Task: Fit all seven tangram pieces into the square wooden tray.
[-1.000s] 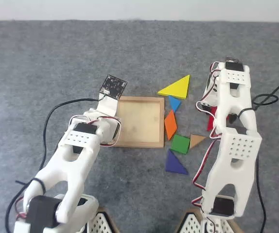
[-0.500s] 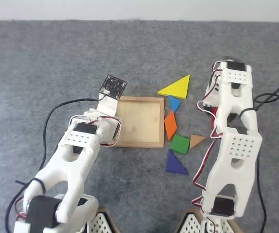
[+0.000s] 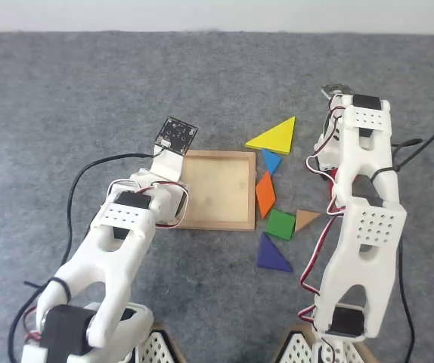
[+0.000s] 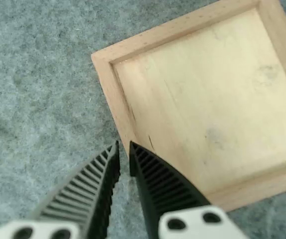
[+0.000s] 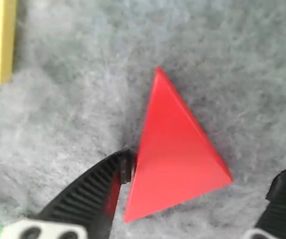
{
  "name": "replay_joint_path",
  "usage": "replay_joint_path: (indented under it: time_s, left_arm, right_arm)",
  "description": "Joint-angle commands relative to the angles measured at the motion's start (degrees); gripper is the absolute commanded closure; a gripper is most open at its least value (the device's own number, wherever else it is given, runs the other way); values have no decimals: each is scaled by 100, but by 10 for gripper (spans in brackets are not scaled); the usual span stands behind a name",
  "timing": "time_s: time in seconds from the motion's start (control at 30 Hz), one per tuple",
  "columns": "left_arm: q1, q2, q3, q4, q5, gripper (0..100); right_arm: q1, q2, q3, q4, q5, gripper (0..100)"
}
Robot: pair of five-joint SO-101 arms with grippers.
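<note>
Grey felt (image 3: 88,91) is spread over the table, and the square wooden tray (image 3: 217,189) is laid flat on it between the two arms. Its pale floor and raised rim are shown close up in the left wrist view, with no piece on the part that is seen. The left gripper (image 4: 123,148) is held low over the tray's rim near one corner. Its ribbed black fingers are pressed almost together, with only a thin slit left between them, and nothing is gripped. Seven pieces are laid on the felt outside the tray, on the side of the right arm (image 3: 361,189). The yellow triangle (image 3: 274,136) is placed farthest from the arm bases, and the small blue triangle (image 3: 271,160) is set just beside it. The orange parallelogram (image 3: 265,193) is laid close along the tray's edge. The green square (image 3: 280,224) and the tan triangle (image 3: 305,219) are set side by side, and the dark blue triangle (image 3: 272,254) is placed nearest the bases. The red triangle (image 5: 175,149) is laid flat on the felt, away from the tray. The right gripper (image 5: 204,173) is spread wide about it. One finger (image 5: 108,184) is brought right against an edge of the red triangle, though contact cannot be told, and the other finger (image 5: 282,191) is kept apart from its far corner.
</note>
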State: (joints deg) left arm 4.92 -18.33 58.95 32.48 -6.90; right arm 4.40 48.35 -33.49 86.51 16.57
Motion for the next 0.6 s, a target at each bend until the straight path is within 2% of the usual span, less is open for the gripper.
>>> replay_joint_path:
  time_s: [0.0,0.1,0.27,0.57]
  left_arm:
    - [-9,-273,-31,-105,-88,962]
    - [-9,-273,-31,-105,-88,962]
    - [-9,-273,-31,-105,-88,962]
    - [-18,-273,-31,-105,-88,962]
  right_arm:
    - [40,-13,-167,22,88,575]
    - [40,-13,-149,75,70,586]
    - [57,-13,-158,75,79,679]
    - [84,-4,-167,75,79,666]
